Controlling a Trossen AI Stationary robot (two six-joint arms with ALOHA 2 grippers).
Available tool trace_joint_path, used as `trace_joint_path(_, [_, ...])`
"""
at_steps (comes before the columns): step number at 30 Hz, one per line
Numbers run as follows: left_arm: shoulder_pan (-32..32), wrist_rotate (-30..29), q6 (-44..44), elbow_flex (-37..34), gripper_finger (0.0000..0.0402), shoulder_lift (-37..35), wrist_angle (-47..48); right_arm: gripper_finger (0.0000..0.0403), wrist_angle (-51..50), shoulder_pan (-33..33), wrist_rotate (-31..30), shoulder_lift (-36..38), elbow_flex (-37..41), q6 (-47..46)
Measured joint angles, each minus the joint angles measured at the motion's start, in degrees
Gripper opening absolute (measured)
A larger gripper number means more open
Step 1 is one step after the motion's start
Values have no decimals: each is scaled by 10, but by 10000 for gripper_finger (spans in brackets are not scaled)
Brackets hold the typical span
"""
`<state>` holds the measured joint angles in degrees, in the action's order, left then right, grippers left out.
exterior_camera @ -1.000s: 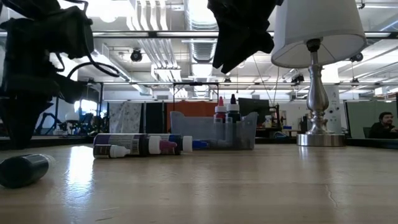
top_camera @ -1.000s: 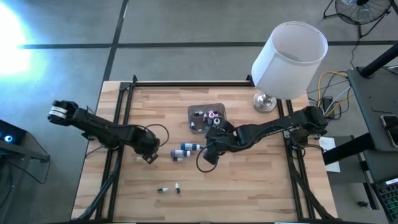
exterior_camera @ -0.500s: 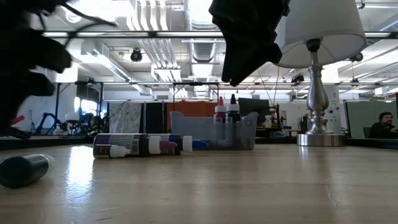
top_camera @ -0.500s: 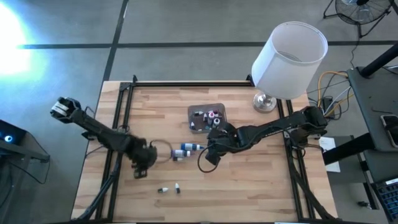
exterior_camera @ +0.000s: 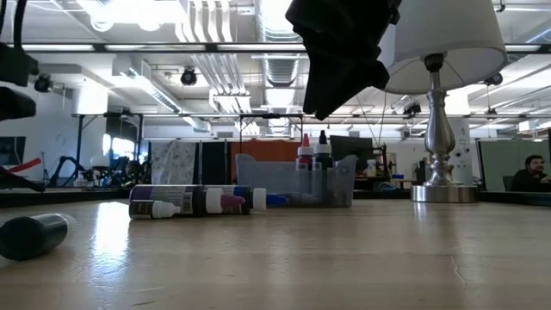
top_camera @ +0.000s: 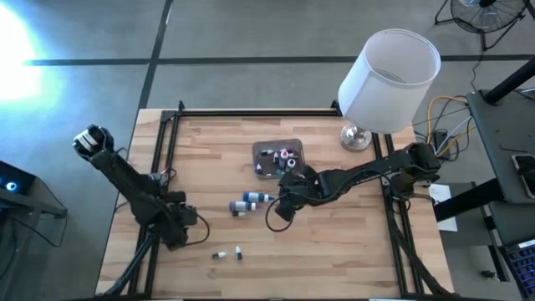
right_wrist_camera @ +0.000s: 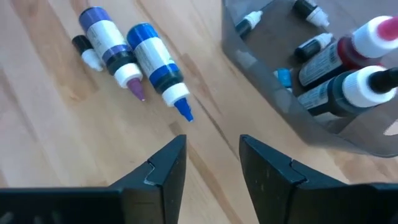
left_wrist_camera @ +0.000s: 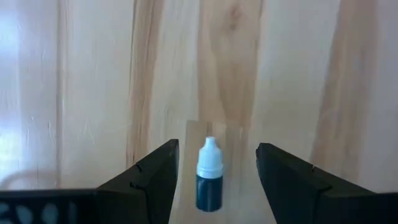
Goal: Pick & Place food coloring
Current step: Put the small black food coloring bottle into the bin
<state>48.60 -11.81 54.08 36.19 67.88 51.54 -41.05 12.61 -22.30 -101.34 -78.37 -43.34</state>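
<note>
The food coloring is spread over the table. Three bottles point(top_camera: 247, 201) lie side by side mid-table, with blue and purple labels point(right_wrist_camera: 134, 55). Two tiny ones point(top_camera: 227, 253) lie near the near edge. Several more stand or lie in the grey tub point(top_camera: 278, 157). My left gripper point(top_camera: 177, 235) is open over the near-left part of the table. A small dark bottle with a white cap point(left_wrist_camera: 208, 179) lies on the wood between its fingers, with a gap on each side. My right gripper point(right_wrist_camera: 211, 163) is open and hangs above the table between the lying bottles and the tub.
A table lamp with a white shade point(top_camera: 387, 68) stands at the far right corner; its metal foot point(exterior_camera: 443, 191) is beside the tub. A dark bottle point(exterior_camera: 34, 235) lies in the left foreground of the low view. Black frame rails point(top_camera: 159, 150) run along the table's sides.
My left arm has swung away from the three lying bottles toward the near-left part of the table, staying open. My right gripper has dropped a little and otherwise kept its place. None of the bottles has moved.
</note>
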Motion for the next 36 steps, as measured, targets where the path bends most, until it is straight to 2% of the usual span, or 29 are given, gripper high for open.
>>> trace_joint_path(5, [-5,11,0,-42,191,0,-25,145,1,0,-10,0,5,0])
trace_joint_path(9, [-9,69,0,-73,172,0,-79,139,1,3,-12,0,10,0])
trace_joint_path(17, [-14,50,7,-82,101,0,-83,135,1,5,-12,0,16,-2])
trace_joint_path(22, [-20,12,9,-83,75,0,-95,139,1,5,-12,0,18,-2])
trace_joint_path(25, [-37,-51,31,-82,64,2,-117,138,18,8,-19,2,18,-2])
trace_joint_path(28, [-59,-125,67,-63,59,-6,-117,132,49,21,-62,19,19,-3])
trace_joint_path(32, [-124,-316,96,-15,58,-32,-119,125,47,37,-159,66,19,-52])
trace_joint_path(34, [-175,-402,72,4,58,-51,-164,123,42,39,-190,93,21,-71])
trace_joint_path(36, [-242,-430,-21,6,58,-68,-283,123,39,39,-200,117,25,-75])
